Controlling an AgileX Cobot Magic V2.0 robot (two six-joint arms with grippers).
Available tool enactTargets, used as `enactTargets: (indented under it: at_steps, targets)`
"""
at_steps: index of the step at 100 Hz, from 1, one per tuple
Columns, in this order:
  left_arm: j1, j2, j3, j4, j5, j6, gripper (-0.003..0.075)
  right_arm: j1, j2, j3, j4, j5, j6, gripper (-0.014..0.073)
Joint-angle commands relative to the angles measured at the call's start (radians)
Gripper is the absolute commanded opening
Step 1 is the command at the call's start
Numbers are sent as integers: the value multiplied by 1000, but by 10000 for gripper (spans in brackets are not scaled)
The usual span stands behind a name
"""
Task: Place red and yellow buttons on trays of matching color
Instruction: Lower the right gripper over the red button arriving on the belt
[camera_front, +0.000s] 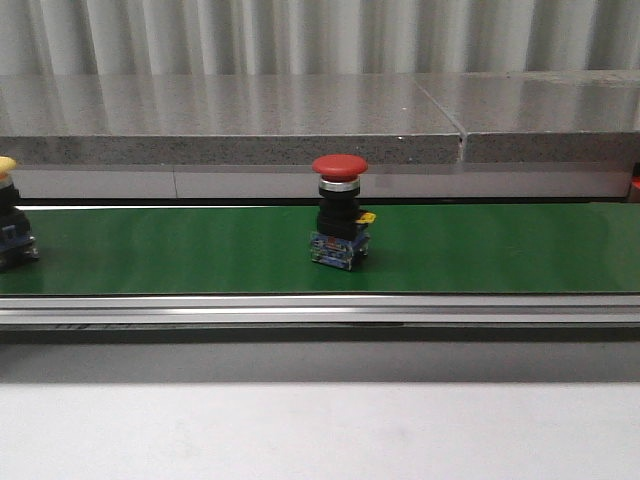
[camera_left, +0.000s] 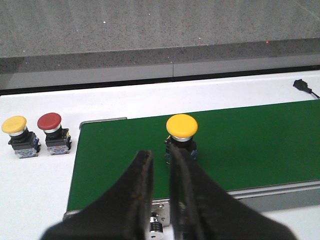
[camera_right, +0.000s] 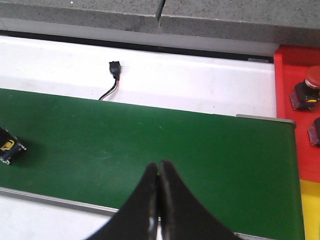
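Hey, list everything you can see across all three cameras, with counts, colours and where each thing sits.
Conveyor belt: one, green, running across the table.
Red button: one, upright mid-belt.
Yellow button: one, on the belt near its left end, just beyond the left end effector.
Spare buttons: one yellow, one red, side by side on the white table off the belt's left end.
Red tray: one, past the belt's right end, holding a red button; another object there is cut off.
Cable: one, black plug, behind the belt.
Left end effector: slightly open.
Right end effector: closed, empty.
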Motion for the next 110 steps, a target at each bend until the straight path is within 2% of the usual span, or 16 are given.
enactTargets:
  at_steps: [1, 29, 38, 47, 63, 70, 73, 89, 110]
  targets:
    - [-8, 2, -24, -21, -92, -5, -20, 2, -10, -25, 12, -54, -7, -67]
    - [-8, 2, -24, -23, -89, -5, -20, 2, -10, -25, 12, -44, -7, -63]
    - [-8, 2, -24, -23, -89, -5, -20, 2, -10, -25, 12, -20, -7, -22]
    - [-8, 2, -24, -23, -89, -5, -20, 2, -10, -25, 13, 5, -7, 105]
    - [-8, 2, -24, -23, -89, -5, -20, 2, -10, -25, 14, 33, -7, 516]
    - [-8, 2, -24, -23, -89, -5, -20, 2, -10, -25, 37, 35, -7, 640]
    - [-8, 2, -24, -23, -89, -5, -20, 2, -10, -25, 53, 38, -7, 664]
    - [-8, 2, -24, -23, -89, -5, -20, 19, 21, -29, 95, 42, -53, 643]
    - [-8, 2, -24, -23, -89, -5, -20, 159, 136, -29, 122, 14, -192, 643]
